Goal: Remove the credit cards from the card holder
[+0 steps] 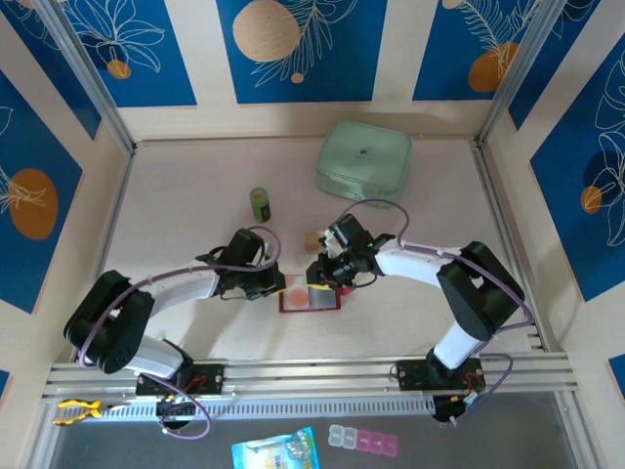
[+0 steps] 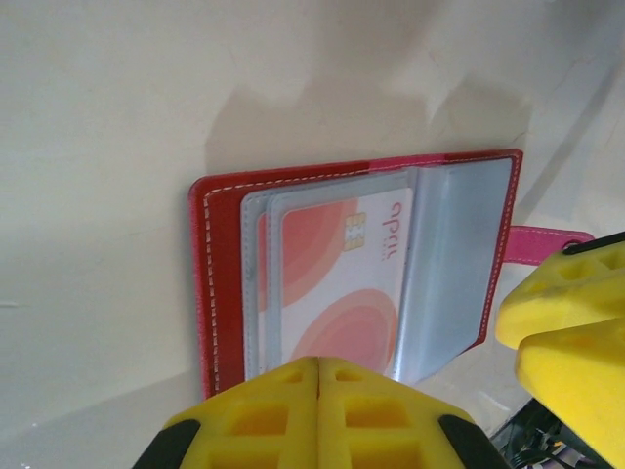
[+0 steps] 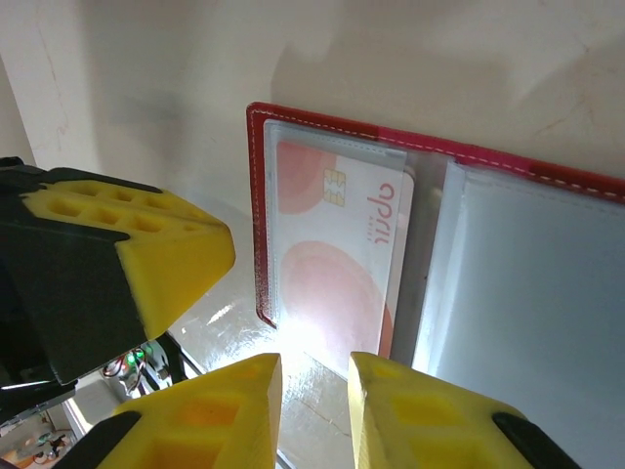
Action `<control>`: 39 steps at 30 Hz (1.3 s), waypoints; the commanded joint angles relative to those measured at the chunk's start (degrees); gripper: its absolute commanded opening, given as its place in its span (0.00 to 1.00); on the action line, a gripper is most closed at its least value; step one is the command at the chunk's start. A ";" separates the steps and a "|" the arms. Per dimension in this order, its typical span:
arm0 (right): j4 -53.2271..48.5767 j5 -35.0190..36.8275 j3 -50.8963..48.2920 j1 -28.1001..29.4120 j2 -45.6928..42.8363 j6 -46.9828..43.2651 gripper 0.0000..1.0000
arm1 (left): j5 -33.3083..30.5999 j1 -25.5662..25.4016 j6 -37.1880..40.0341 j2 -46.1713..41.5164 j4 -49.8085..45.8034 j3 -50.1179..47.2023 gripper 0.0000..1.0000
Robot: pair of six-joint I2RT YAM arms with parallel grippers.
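Note:
The red card holder [image 1: 311, 296] lies open on the table between both arms. A white credit card [image 2: 337, 274] with orange circles and a chip sits inside a clear pocket, and a grey clear flap [image 2: 459, 264] stands beside it. My left gripper [image 2: 319, 363] is shut, its tips over the near edge of that pocket; I cannot tell whether the edge is pinched. My right gripper [image 3: 314, 376] is open by a narrow gap just short of the credit card [image 3: 337, 244], with nothing between its fingers. The card holder's [image 3: 256, 195] red rim frames the pocket.
A large mint-green case [image 1: 363, 161] lies at the back. A small green bottle [image 1: 260, 203] and a tan block [image 1: 312, 239] stand behind the card holder. The metal rail [image 1: 312, 376] runs along the near edge. Side walls close in the table.

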 commanded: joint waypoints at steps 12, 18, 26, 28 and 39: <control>0.14 -0.76 3.07 1.30 4.28 0.45 0.27 | 2.73 0.60 0.24 3.57 4.05 -1.75 0.02; 0.21 -0.80 3.37 1.49 5.03 0.38 0.27 | 2.82 0.61 0.15 3.12 3.90 -1.43 0.01; 0.71 -1.04 3.56 1.63 6.42 0.38 0.26 | 3.25 0.63 0.47 4.65 3.95 -1.25 0.00; 0.90 -1.17 3.58 1.80 6.77 0.38 0.26 | 3.26 0.64 0.43 5.16 4.30 -1.66 0.00; 1.23 -1.02 3.33 1.84 8.23 0.14 0.26 | 2.28 0.66 1.37 5.44 2.40 -1.63 0.00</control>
